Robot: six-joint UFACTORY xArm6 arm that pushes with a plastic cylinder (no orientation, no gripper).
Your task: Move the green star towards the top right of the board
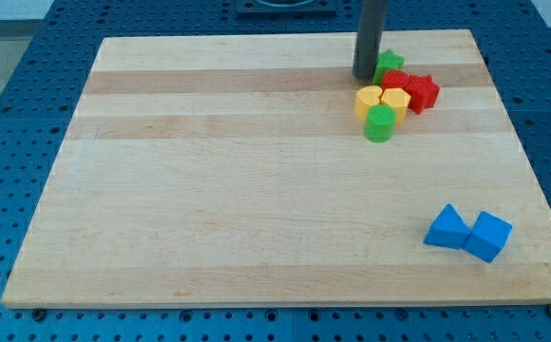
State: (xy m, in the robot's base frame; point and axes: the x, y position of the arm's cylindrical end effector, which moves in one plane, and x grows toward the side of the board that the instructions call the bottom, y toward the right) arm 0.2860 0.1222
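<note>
The green star [389, 63] lies near the view's top right of the wooden board [209, 190], partly hidden behind my rod. My tip [363, 76] rests on the board just left of the star, touching or nearly touching it. Right below the star sit a red block [395, 80] and a red star [422, 92]. Below those are a yellow heart [368, 99], a yellow block [395, 102] and a green cylinder [379, 123], all packed in one cluster.
Two blue blocks lie side by side near the view's bottom right: a blue triangle [446, 228] and a blue cube-like block [488, 236]. The board rests on a blue perforated table [9, 95].
</note>
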